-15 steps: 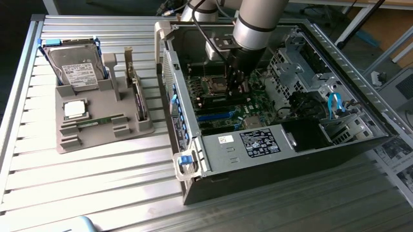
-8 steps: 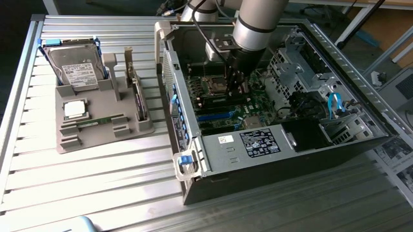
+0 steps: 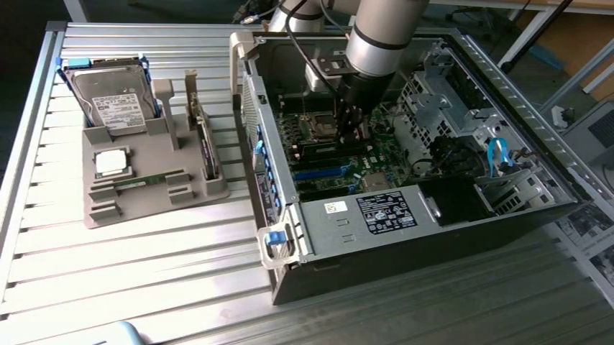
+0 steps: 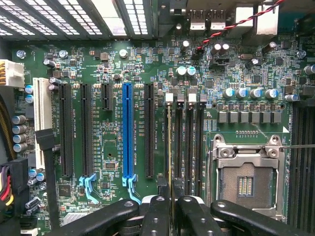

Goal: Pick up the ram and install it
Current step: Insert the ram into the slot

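Between the jaws of the gripper [image 4: 172, 202], pinched edge-on: the ram [image 4: 170, 142]. Judged light, stiff, fragile; hold board edges.

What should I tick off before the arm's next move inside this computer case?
1. Grip: gripper shut on the ram, seen edge-on: ok.
2. Alignment: ram runs in line with the slot ending at the white latch: ok.
3. Seating depth in that slot: cannot tell.
4. Neighbouring memory slots empty: ok.
5. CPU socket apart from the ram: ok.
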Controlling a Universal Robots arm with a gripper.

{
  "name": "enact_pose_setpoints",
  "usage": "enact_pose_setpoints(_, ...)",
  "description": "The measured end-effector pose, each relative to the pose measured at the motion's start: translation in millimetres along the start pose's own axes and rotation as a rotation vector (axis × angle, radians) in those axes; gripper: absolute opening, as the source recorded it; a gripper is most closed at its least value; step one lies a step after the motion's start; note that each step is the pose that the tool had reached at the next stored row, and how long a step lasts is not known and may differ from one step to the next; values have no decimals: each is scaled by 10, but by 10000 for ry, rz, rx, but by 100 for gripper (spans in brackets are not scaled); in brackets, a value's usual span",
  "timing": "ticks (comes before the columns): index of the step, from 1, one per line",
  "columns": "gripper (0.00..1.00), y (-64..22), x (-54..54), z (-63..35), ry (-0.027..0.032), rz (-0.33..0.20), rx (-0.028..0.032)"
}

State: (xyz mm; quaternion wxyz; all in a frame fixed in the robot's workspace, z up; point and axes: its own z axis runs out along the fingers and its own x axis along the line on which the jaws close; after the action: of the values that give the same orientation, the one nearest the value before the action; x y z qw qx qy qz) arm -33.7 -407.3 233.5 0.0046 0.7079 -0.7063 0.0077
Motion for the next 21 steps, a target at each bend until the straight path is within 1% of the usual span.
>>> enact_pose_setpoints(21, 13, 0, 21, 2, 0, 19, 0)
